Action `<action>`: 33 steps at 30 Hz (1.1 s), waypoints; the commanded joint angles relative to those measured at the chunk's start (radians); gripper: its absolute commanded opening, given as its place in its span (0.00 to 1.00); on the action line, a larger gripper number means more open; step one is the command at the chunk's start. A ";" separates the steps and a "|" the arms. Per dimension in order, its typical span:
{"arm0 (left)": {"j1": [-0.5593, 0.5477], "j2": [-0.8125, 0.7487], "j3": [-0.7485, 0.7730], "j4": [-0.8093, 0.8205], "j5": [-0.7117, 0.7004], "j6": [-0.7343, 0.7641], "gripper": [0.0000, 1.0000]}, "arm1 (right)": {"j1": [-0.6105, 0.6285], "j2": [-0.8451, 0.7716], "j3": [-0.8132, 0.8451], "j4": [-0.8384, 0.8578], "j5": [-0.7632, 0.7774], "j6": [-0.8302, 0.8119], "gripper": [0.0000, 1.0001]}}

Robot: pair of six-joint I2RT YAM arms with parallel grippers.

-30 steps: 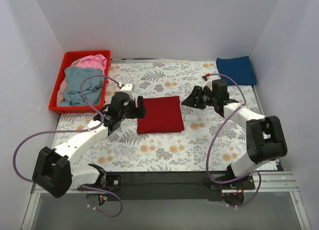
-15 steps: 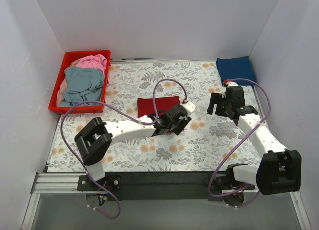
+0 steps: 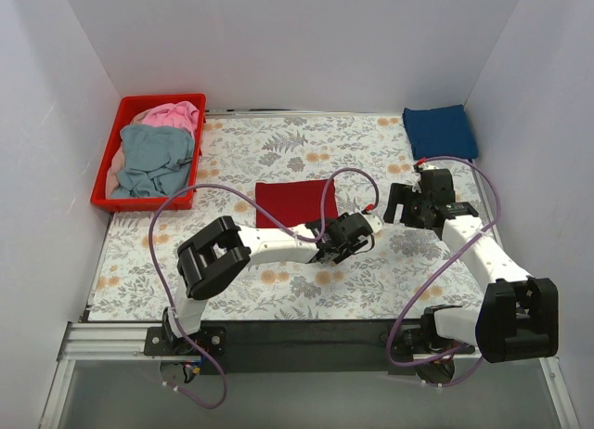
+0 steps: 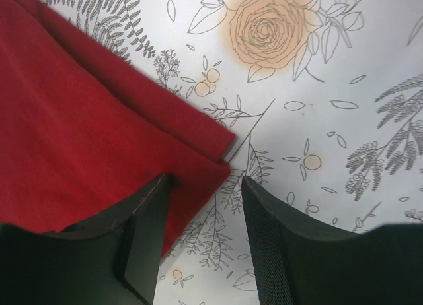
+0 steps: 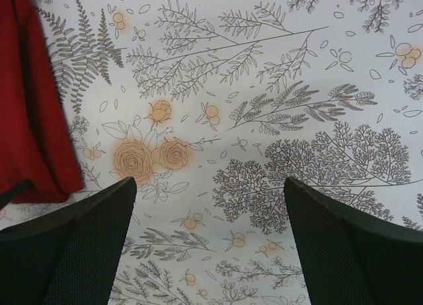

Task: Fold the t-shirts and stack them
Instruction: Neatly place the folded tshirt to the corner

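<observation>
1. My left fingers are spread apart. A corner of the dark red folded cloth t-shirt lies between them, not pinched.
2. That shirt lies flat in the middle of the flowered worktop.
3. My right fingers are spread wide over bare worktop, near the red shirt's edge.
4. A navy blue folded t-shirt sits in the far right corner.
5. A grey-blue t-shirt and a pink t-shirt lie crumpled in the red plastic basket at the far left.
</observation>
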 commanded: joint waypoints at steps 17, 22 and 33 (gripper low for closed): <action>-0.024 0.075 0.015 -0.007 -0.138 0.015 0.06 | -0.003 0.043 -0.054 0.134 -0.201 0.058 0.96; -0.021 0.005 -0.021 0.037 -0.124 -0.026 0.00 | -0.001 0.102 -0.089 0.272 -0.390 0.185 0.96; 0.022 -0.112 -0.108 0.085 -0.032 -0.128 0.00 | 0.025 0.320 -0.183 0.778 -0.615 0.613 0.98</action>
